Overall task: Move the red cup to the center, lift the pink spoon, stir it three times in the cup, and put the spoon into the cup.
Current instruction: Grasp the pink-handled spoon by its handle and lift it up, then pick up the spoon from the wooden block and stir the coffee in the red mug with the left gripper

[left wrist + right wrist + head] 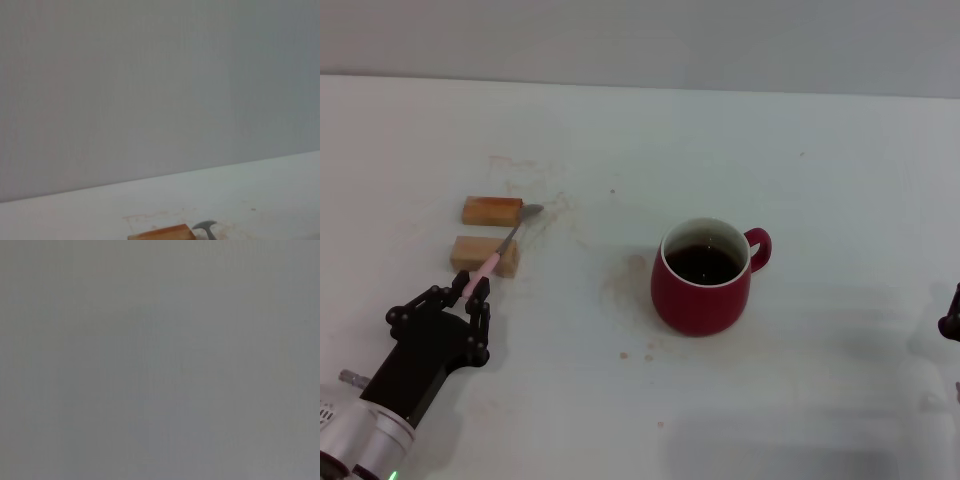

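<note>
we saw the left gripper (472,290) with its fingers (480,283) clenched on the handle end of the pink spoon (500,248) — it lay propped across two wooden blocks (485,253), bowl end by the far block. the red cup (702,277) sat mid-tabletop (820,180), dark liquid inside. the spoon looked light, slim and slippery — we'd grip mid-handle. the right gripper (951,322) was parked at the right edge; we couldn't tell its state.

The head view looks down from above on the white surface (820,150). The left wrist view looks low and forward from behind the left hand (470,290), sharing the far wooden block (492,210) (162,233) and spoon bowl (531,210) (205,228). The right wrist view shows only plain grey.
</note>
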